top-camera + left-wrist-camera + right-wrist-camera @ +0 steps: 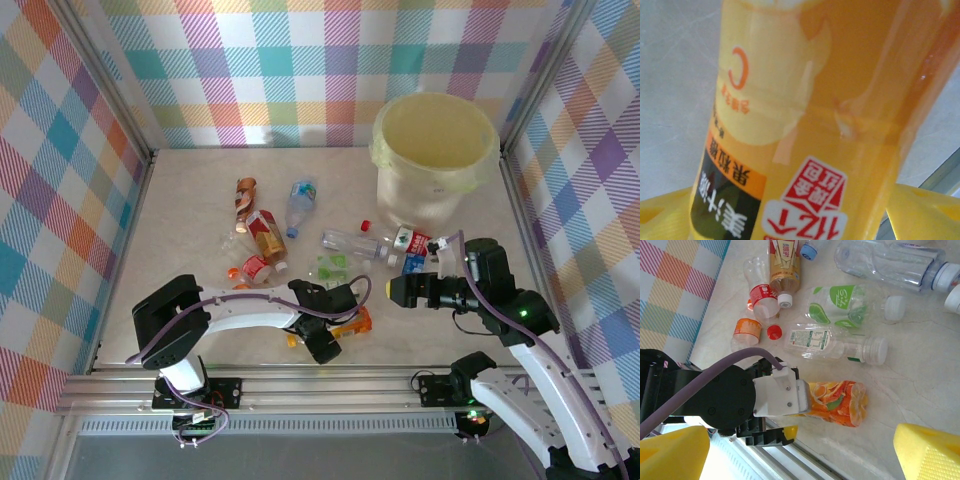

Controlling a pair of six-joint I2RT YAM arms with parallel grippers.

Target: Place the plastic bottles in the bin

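The left gripper [335, 330] has its yellow fingers [920, 210] open wide on either side of an orange-labelled bottle [805, 100], which runs between them lengthwise. Seen from the right wrist, the crumpled end of that bottle sticks out past the fingers and lies on the table [190, 200], a pale, marble-veined surface.

The right gripper [800, 455] is spread wide with nothing between its fingers [927, 452]. It points at the left gripper and the orange-labelled bottle. Just beyond that bottle lie a clear bottle with a white cap [830, 342] and a green-labelled bottle [835, 305]. Farther out is a red-labelled bottle [762, 297], with its red cap [774, 331] on.

The bin [425, 205] stands upright past the right fingers, in the far right corner and well apart from the left fingers, with its bag liner folded over the rim.

Pastel plaid walls [300, 70] close the table in on three sides. A metal rail [330, 385] runs along the near edge, behind both grippers.
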